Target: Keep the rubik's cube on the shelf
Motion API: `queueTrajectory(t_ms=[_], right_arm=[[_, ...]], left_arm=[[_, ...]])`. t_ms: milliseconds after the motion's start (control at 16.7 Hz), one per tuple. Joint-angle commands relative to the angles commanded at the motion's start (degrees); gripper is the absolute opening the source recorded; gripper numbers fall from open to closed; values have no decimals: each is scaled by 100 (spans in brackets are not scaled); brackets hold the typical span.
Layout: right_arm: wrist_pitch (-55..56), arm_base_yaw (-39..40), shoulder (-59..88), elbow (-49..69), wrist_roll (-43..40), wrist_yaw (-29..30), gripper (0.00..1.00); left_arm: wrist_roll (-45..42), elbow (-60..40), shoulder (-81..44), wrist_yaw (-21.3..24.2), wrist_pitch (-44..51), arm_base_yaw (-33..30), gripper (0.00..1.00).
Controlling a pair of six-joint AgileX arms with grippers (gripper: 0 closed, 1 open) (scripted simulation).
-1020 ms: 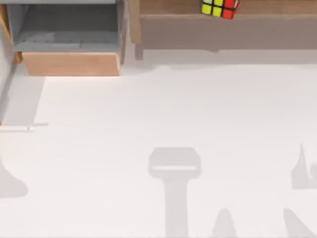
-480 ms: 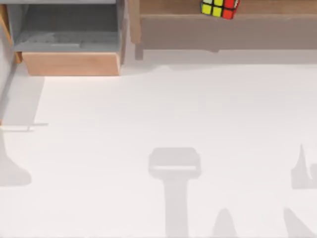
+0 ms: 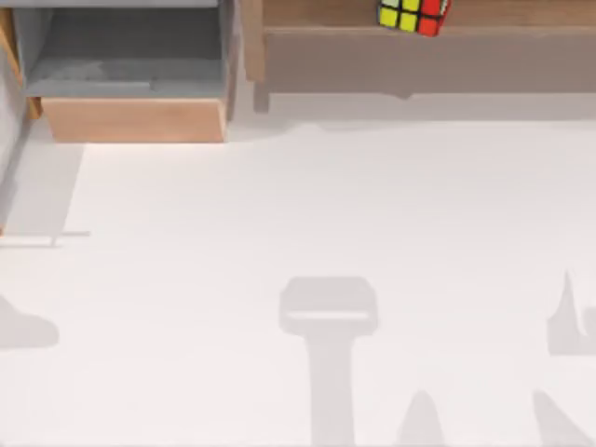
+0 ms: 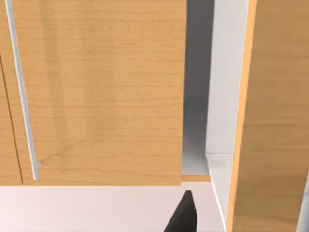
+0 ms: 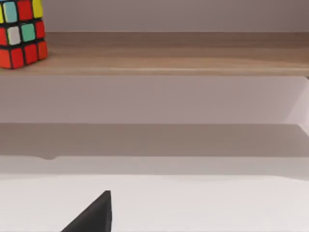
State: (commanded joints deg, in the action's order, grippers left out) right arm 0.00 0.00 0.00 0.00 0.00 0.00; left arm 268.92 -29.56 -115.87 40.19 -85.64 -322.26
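White table (image 3: 307,205) | rubik's cube (image 3: 413,15) on shelf (image 3: 503,13), cut off by frame edge | both jaws' state: cannot tell

Matt wooden shelf (image 3: 419,56), glossy-stickered rubik's cube (image 3: 413,15)

- 1 cube (image 3: 413,14), on the shelf; also in right wrist view (image 5: 20,33)
- 1 shelf (image 3: 428,56), long wooden ledge across the top right of the top view; also in right wrist view (image 5: 183,58)
- 1 box (image 3: 130,116), wooden with grey inside, top left of the top view
- 1 table (image 3: 298,214), white
- 2 wooden door panels in left wrist view: one wide (image 4: 96,92), one narrower beside it (image 4: 273,111)
- 1 metal bar handle (image 4: 21,92) on the wide panel
- 2 dark fingertips: one in left wrist view (image 4: 183,215), one in right wrist view (image 5: 94,215)
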Motion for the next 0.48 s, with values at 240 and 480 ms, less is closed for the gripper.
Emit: queueTrajectory(t_ms=[240, 480], right_arm=[[0, 0, 0, 0, 0, 0, 100], [0, 0, 0, 0, 0, 0, 100]], left_arm=[[0, 0, 0, 0, 0, 0, 2], [0, 0, 0, 0, 0, 0, 0]])
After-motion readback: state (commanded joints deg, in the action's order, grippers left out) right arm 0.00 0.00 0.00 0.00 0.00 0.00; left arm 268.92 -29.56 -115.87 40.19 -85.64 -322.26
